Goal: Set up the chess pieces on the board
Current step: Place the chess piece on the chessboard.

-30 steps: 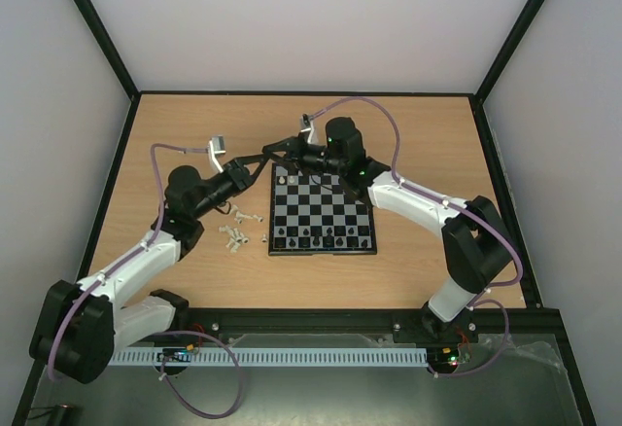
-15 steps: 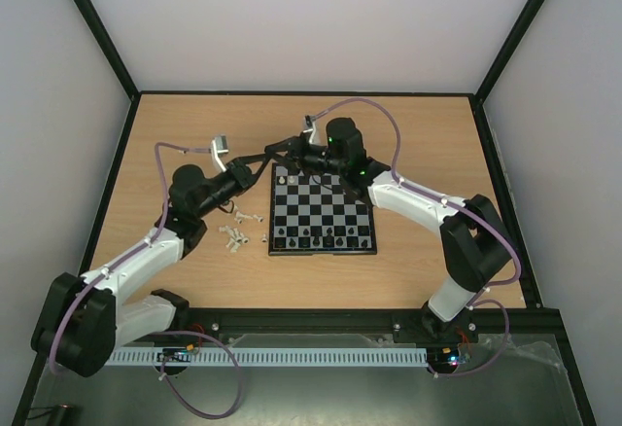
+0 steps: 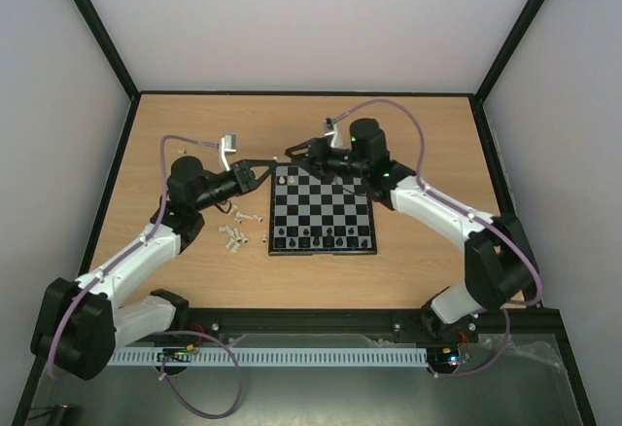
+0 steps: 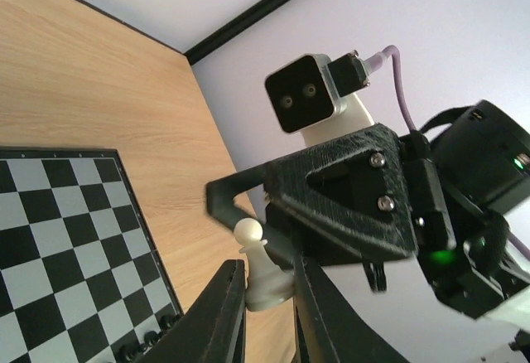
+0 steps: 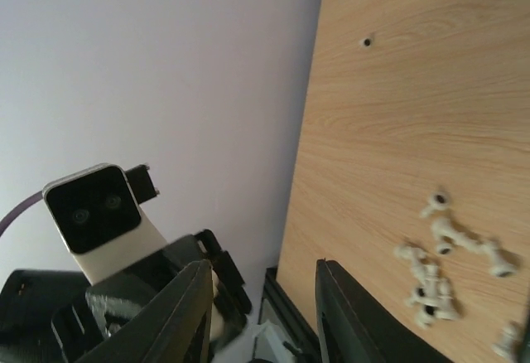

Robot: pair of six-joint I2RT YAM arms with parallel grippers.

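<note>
Clamped in left hand [image 4: 269,297]: small cream-white plastic pawn [image 4: 258,268], aloft off far-left corner of black-and-silver checked board [image 3: 330,207], presumably for placement. Right hand [image 5: 263,313] parted, empty, alongside. Loose cream pieces [image 3: 236,234] on table [image 3: 194,124].

The scene is viewed from afar, from above and behind the arm bases, so that the whole light wooden tabletop [image 3: 194,124] and the small black-and-grey checked chessboard [image 3: 322,214] are taken in. The left wrist view is taken close along its own black fingers [image 4: 224,313], tilted, towards the right arm's white box camera [image 4: 308,92]. The board's corner is shared with the overhead view. The right wrist view is aimed back at the left arm's white box camera [image 5: 98,209]. The scattered cream-white chessmen [image 5: 443,243] are shared with the overhead view.
</note>
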